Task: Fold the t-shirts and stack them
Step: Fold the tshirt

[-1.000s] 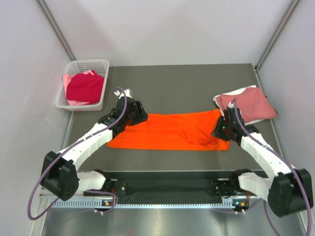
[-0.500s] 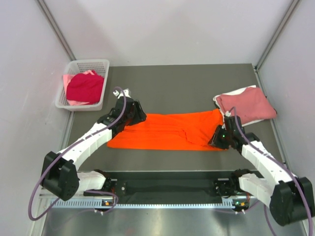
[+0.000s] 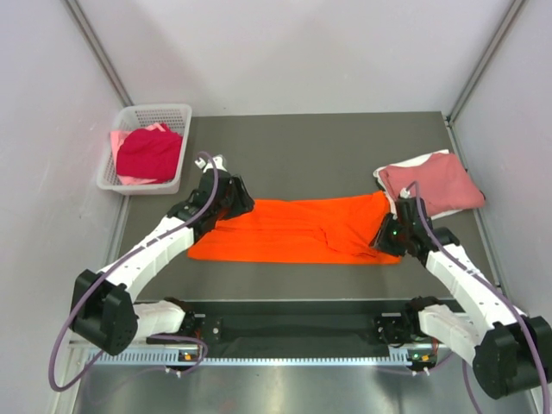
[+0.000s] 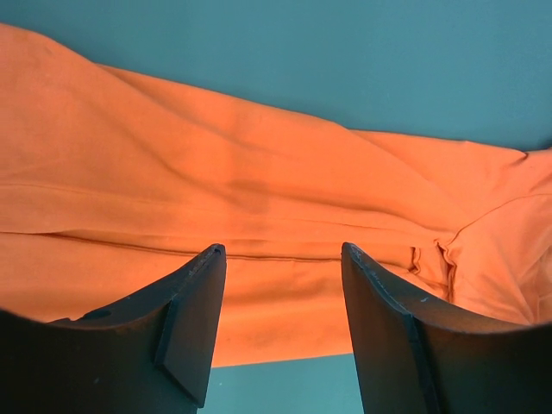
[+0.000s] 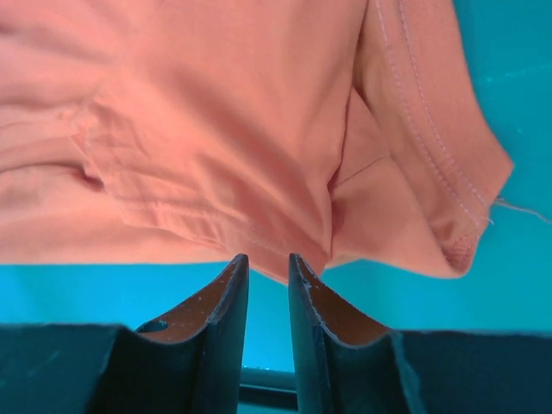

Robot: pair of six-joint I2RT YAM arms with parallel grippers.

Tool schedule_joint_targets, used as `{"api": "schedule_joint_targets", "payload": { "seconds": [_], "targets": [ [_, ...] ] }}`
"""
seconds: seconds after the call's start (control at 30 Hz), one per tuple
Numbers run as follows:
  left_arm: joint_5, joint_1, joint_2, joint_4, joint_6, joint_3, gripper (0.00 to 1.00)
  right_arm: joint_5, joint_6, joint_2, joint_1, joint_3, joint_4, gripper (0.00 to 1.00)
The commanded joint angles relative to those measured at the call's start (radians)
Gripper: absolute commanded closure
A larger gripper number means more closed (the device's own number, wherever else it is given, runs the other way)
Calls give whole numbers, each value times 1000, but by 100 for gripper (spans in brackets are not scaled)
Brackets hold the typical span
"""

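The orange t-shirt (image 3: 293, 228) lies mid-table (image 3: 328, 142) as a long flat band, already folded lengthwise, with a bunched sleeve near its right end. I judge the step in hand to be the crosswise fold of this band.

The right gripper (image 5: 267, 259) sits at the near right edge of the cloth. Its fingers stand almost together with a thin gap. The hem reaches the tips, but I cannot tell whether it is pinched. The left gripper (image 4: 282, 254) hovers over the far left corner, fingers apart, nothing between them.

Next move, as I judge it: confirm the right pinch, take the left end, then carry one end over the other.

The stacking place is the rose t-shirt (image 3: 435, 183) on a white t-shirt (image 3: 412, 163), far right. A crimson t-shirt (image 3: 148, 153) lies in the basket (image 3: 142, 115)
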Motion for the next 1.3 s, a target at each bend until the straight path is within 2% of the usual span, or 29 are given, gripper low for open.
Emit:
{"api": "schedule_joint_targets", "payload": {
  "seconds": [0.0,0.3,0.53,0.7,0.83,0.93,1.27],
  "targets": [
    [-15,10,-49,-15,15,8,39,15,6,33,6,1,47,74],
    [2,42,-46,-12,22,-4,39,33,38,64,6,-140,101,74],
    [26,65,-46,-4,25,-16,39,154,110,44,6,-137,64,73],
    [33,76,-57,-6,28,-22,39,165,115,78,6,-109,49,73],
    [37,84,-60,-7,35,-21,39,196,135,55,6,-97,22,65],
    [42,90,-63,-7,35,-24,39,210,163,57,5,-94,2,64],
    [69,130,-67,-9,47,-24,39,219,187,147,6,-96,86,62]
  ]
}}
